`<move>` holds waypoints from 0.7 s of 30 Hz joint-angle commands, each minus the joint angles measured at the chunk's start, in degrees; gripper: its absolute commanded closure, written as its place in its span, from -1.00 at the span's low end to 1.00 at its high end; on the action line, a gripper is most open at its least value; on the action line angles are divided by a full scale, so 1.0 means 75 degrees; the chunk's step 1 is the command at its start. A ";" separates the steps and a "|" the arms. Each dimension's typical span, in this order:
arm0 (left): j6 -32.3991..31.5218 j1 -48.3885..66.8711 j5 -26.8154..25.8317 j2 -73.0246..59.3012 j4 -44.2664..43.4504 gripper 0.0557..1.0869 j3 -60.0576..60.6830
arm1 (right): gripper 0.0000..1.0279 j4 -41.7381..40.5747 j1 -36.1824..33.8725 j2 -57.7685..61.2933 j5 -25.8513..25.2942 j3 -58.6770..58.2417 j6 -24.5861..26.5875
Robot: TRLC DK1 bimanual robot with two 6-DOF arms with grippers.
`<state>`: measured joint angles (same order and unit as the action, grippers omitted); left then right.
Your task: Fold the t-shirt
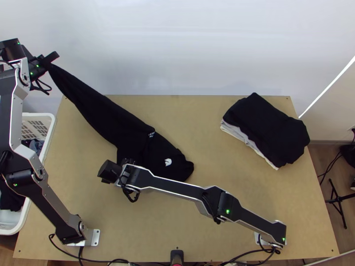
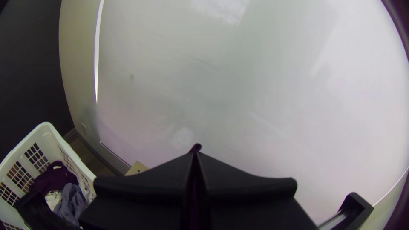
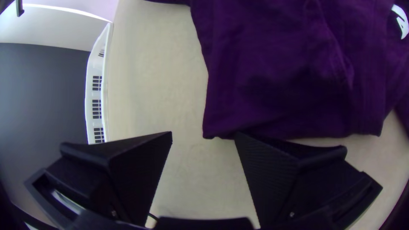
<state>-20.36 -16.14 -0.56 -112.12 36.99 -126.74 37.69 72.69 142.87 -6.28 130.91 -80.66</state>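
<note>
Left end effector point(image 1: 48, 64), raised over bench's point(image 1: 213, 146) far-left corner, clamped on soft black t-shirt point(image 1: 106, 119): tapering there, bunched on bench's left half, near edge partly hidden. Right end effector point(image 1: 120, 172) over bench's left half, wide open, holding nothing. Folded clothes point(image 1: 266, 128) at bench's far right. Slatted plastic basket point(image 1: 50, 122) left of bench, cut off. Glossy pale wall point(image 1: 191, 48) behind.

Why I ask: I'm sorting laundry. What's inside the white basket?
The white basket holds a dark garment, a blue-grey garment and pale cloth; anything beneath is covered.
</note>
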 commanded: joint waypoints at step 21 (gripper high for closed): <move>-0.0016 -0.0063 0.0004 -0.0040 -0.0034 0.93 0.0000 | 0.94 -0.0303 -0.0293 -0.0088 -0.0920 0.0029 0.1591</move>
<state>-20.38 -16.43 -0.51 -112.33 36.95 -126.65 35.40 71.70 144.49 -15.64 131.61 -73.17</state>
